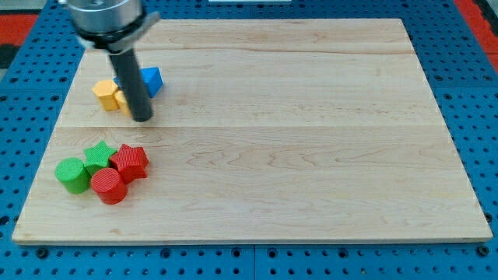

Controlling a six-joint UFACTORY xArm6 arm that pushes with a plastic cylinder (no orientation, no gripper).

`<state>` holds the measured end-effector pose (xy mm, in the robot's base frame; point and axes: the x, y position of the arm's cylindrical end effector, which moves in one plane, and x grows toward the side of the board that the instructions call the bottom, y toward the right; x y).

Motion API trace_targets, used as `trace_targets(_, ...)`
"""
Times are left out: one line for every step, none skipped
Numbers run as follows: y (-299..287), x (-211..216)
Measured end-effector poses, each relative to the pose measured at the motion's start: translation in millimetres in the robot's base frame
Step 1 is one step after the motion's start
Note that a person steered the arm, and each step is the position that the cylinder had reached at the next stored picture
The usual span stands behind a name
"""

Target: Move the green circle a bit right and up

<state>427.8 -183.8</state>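
The green circle lies at the view's lower left of the wooden board. It touches a green star on its upper right and a red circle on its right. A red star sits right of the green star. My tip moves low over the board above this cluster, about a block's width above the red star and well up and right of the green circle.
A yellow block and a second yellow block, partly hidden by the rod, lie near the view's upper left. A blue block shows just right of the rod. Blue pegboard surrounds the board.
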Motion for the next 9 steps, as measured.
trace_targets(-57.2,10.2)
trace_targets(-121.0,34.2)
trace_targets(-121.0,34.2)
trace_targets(-114.2,111.5)
trace_targets(-116.9,151.9)
trace_targets(-94.3,169.3)
trace_targets(-92.2,154.0)
trace_targets(-82.7,135.1)
trace_targets(-63.8,127.2)
